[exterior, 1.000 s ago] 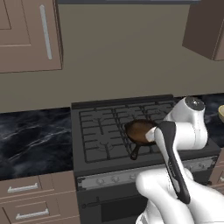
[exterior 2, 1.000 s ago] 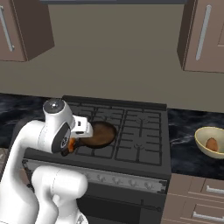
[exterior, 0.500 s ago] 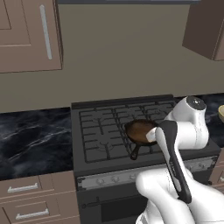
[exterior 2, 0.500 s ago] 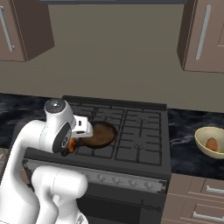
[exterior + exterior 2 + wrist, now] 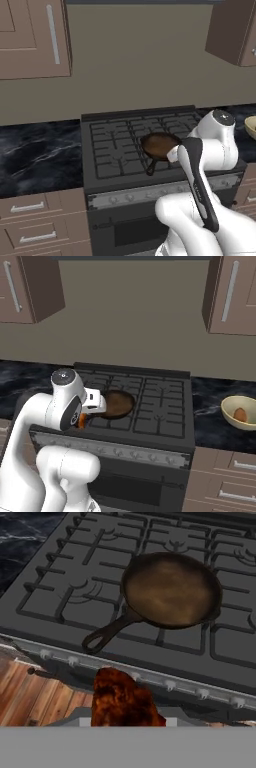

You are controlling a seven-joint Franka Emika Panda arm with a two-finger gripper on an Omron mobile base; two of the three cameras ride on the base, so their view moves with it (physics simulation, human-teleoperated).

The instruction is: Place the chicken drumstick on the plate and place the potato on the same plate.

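The gripper (image 5: 125, 719) hung over the stove's (image 5: 45, 587) front edge, apparently pinching the chicken drumstick (image 5: 122, 701), its fingertips hidden behind the meat. Beyond, a dark skillet (image 5: 172, 589) sat on the grates. The potato (image 5: 240, 414) lay in a yellow bowl (image 5: 235, 418) on the right-hand counter (image 5: 215, 428).

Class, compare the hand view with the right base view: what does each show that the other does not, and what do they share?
Hand view alone: the drumstick close up at the bottom of the picture, where the claw's tips would be, and the skillet's handle pointing toward the stove front, with wooden floor below.

Right base view alone: the yellow bowl on the counter right of the stove, holding the potato; the robot's arm; wall cabinets above.

Both: the empty skillet on the stove grates.
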